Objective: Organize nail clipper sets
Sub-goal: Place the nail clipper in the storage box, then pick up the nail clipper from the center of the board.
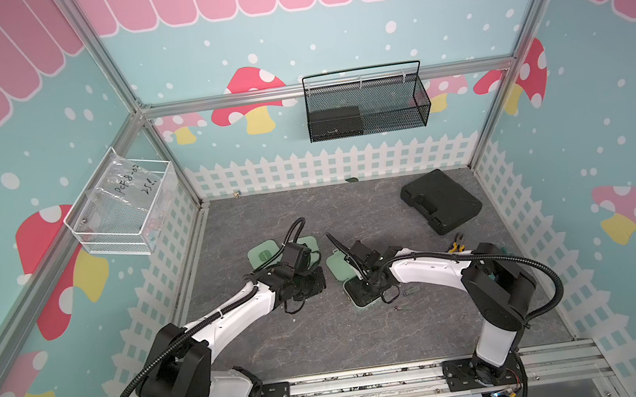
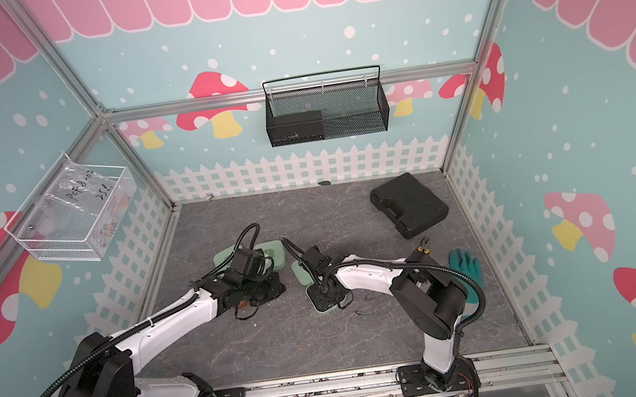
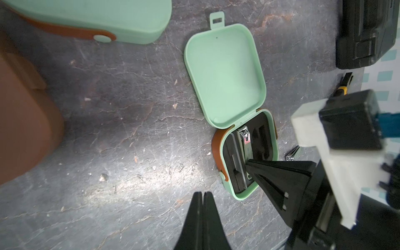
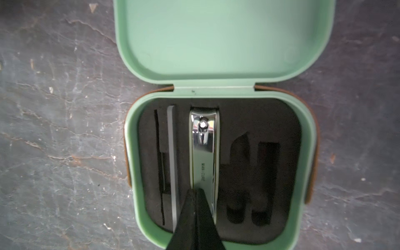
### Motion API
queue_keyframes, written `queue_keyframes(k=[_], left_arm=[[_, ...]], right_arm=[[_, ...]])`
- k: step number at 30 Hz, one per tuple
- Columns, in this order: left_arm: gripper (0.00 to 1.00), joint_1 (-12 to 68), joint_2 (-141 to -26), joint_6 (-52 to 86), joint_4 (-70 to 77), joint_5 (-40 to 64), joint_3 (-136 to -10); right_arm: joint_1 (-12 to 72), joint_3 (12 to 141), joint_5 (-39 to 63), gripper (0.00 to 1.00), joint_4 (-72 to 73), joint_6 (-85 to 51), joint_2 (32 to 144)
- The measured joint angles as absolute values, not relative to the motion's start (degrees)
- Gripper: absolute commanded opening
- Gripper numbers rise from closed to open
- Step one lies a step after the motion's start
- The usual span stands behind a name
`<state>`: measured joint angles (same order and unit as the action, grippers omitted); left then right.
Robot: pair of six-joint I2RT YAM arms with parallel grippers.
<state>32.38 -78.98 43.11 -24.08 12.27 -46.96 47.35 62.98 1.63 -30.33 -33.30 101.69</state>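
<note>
Pressed together, the right jaws rest on the near end of the clipper, its long axis straight ahead in the mint case; the left jaws, likewise closed, are farther.

Teal walls printed with mushrooms and a white picket fence enclose the grey stone-patterned tabletop; aluminium posts frame the corners.

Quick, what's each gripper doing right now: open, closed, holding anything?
Left gripper: closed, holding nothing.
Right gripper: closed, empty, tips at the nail clipper lying in the open mint case.
</note>
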Motion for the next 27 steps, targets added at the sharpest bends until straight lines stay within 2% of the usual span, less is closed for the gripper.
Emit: queue_keyframes(k=[4, 7, 9, 11, 12, 14, 15, 17, 21, 27], left_arm=[[0.00, 32.4, -79.0, 43.1, -23.9, 12.6, -47.0], [0.14, 32.5, -79.0, 43.2, -23.4, 13.2, -47.0], [0.33, 32.9, -79.5, 43.5, -22.6, 13.9, -47.1], [0.47, 33.8, -80.5, 43.8, -21.8, 14.6, -47.5], [0.53, 34.3, -81.3, 44.2, -21.5, 14.9, -47.9], [0.56, 35.5, -83.1, 44.7, -20.9, 15.3, -49.0], [0.54, 36.1, -83.9, 44.8, -20.6, 15.3, -49.5], [0.28, 37.1, -85.5, 45.4, -20.3, 15.5, -50.6], [0.02, 38.9, -88.8, 46.3, -19.0, 16.0, -52.5], [0.00, 41.1, -94.0, 47.2, -17.2, 17.1, -54.7]], right_arm=[[47.4, 62.2, 2.7, 0.00, -28.0, -33.6, 101.7], [47.5, 61.5, 2.8, 0.00, -26.6, -33.7, 101.7], [47.5, 61.4, 2.8, 0.00, -26.5, -33.8, 101.6], [47.5, 61.4, 2.5, 0.00, -26.7, -33.7, 101.4], [47.5, 61.4, 2.3, 0.00, -26.8, -33.7, 101.2], [47.5, 61.6, 1.3, 0.00, -27.8, -33.7, 100.7], [47.4, 61.6, 0.6, 0.01, -28.7, -33.7, 100.2], [47.0, 61.6, -0.8, 0.01, -30.4, -33.6, 98.7], [45.7, 61.7, -2.7, 0.01, -32.6, -33.5, 93.1], [44.0, 61.1, -3.6, 0.01, -33.2, -33.5, 86.1]])
